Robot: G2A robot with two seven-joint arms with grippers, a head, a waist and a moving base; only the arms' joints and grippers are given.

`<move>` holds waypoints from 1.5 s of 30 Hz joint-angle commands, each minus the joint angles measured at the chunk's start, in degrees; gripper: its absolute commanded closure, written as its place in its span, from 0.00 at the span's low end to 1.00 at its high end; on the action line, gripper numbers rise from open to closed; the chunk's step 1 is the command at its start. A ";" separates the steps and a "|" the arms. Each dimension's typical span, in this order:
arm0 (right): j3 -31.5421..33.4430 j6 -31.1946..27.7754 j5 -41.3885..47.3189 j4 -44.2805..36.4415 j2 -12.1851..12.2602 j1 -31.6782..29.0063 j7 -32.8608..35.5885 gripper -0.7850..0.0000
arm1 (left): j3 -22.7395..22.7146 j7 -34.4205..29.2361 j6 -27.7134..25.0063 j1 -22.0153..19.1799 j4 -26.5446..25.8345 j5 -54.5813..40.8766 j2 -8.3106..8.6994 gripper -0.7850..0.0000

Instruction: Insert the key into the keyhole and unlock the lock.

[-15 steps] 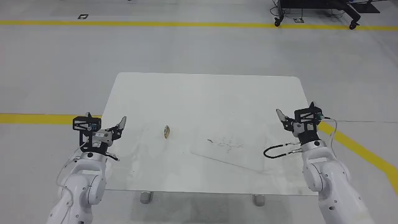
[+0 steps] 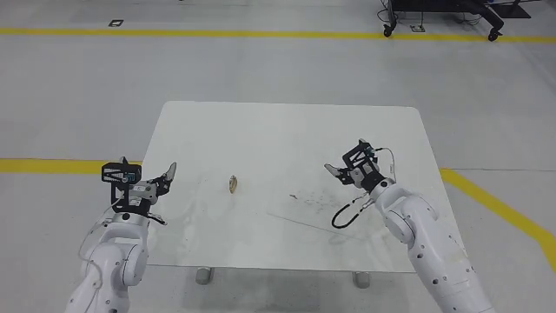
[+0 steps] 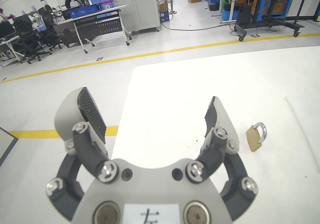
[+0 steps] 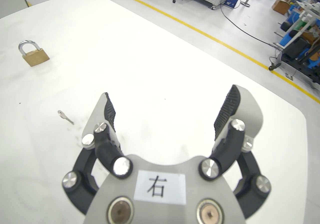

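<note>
A brass padlock [image 2: 233, 183] with a silver shackle lies on the white table [image 2: 287, 130], left of centre; it also appears as the padlock [image 3: 256, 136] and the padlock [image 4: 33, 54] in the wrist views. A small silver key [image 2: 294, 197] lies flat near the table's middle, seen closer as the key [image 4: 65, 117]. My right gripper [image 2: 345, 164] hovers open over the table, right of the key, with nothing between its fingers. My left gripper [image 2: 160, 177] stands open at the table's left edge, apart from the padlock, holding nothing.
A faint scuffed rectangular patch [image 2: 326, 213] marks the tabletop near the key. Yellow floor lines [image 2: 261, 33] run around the table. Racks and carts [image 2: 452, 0] stand far behind.
My right arm has swung in from the table's right edge toward the centre, now close to the key. The left arm, padlock and key have not moved.
</note>
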 commanded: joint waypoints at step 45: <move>-25.35 -38.12 -4.14 33.15 -4.68 28.20 -2.84 0.85 | 0.00 0.00 0.00 0.00 0.00 0.00 0.00 0.00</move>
